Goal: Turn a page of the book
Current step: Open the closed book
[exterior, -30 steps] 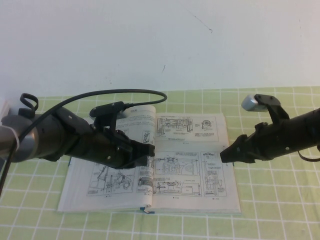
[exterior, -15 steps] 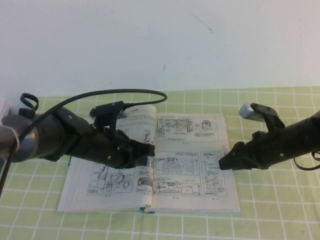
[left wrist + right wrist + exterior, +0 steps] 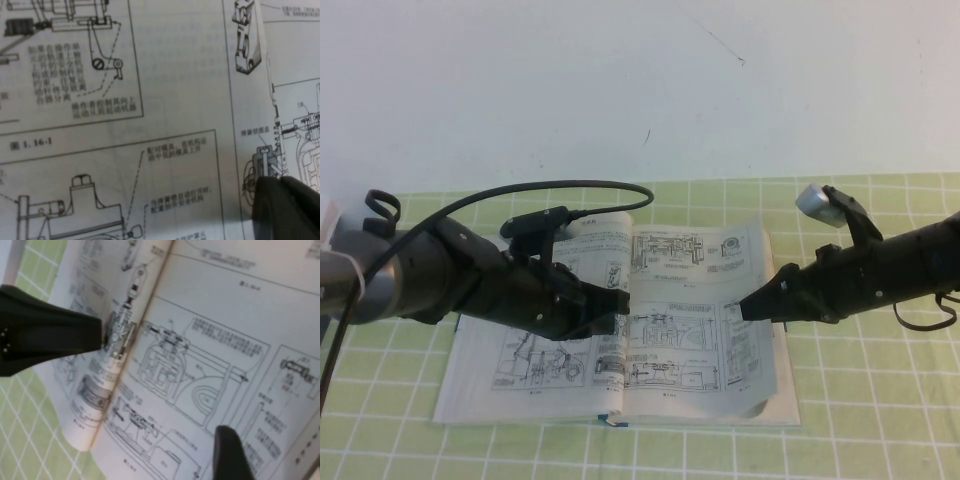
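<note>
Book [image 3: 620,330] open flat, centre of frame, on green checked cloth [image 3: 860,400]

Left gripper [image 3: 617,305] presses left-hand pages near spine, centre-left; cannot tell how its claw stands

Right gripper [image 3: 745,308] centre-right, claw spread wide, one tip on page [image 3: 745,350]; nothing pinched

Page lifts at right edge, lower corner curled

Advice: push leaf toward spine in arc, light contact, one sheet only; left arm holds book down

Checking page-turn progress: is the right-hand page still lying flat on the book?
No: in the high view the page has lifted off the book, its outer edge bowed up and curling where the right gripper is.
</note>
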